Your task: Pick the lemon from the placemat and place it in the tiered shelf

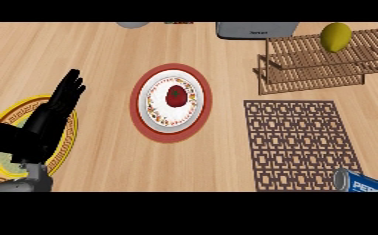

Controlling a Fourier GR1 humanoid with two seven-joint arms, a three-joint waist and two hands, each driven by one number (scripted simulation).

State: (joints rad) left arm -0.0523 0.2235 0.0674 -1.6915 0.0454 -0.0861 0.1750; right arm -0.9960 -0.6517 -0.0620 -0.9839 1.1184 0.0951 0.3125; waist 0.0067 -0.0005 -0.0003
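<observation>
Although the placemat is bare, the lemon is seen upright on the tiered shelf, upper right, far from the open, empty left hand.

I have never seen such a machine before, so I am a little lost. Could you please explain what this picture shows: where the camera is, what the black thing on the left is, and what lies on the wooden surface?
The camera sits in the head of a humanoid robot and looks steeply down at a wooden counter. The black thing is the robot's left hand, open with straight fingers, resting over a yellow-rimmed plate. It holds nothing. The right hand is not visible.

In the middle, a red-rimmed plate carries a round red item, perhaps a tomato. At right lies a brown patterned placemat, with a blue can at its lower corner. Above it stands a wooden tiered shelf, and the yellow lemon is already on it.
</observation>
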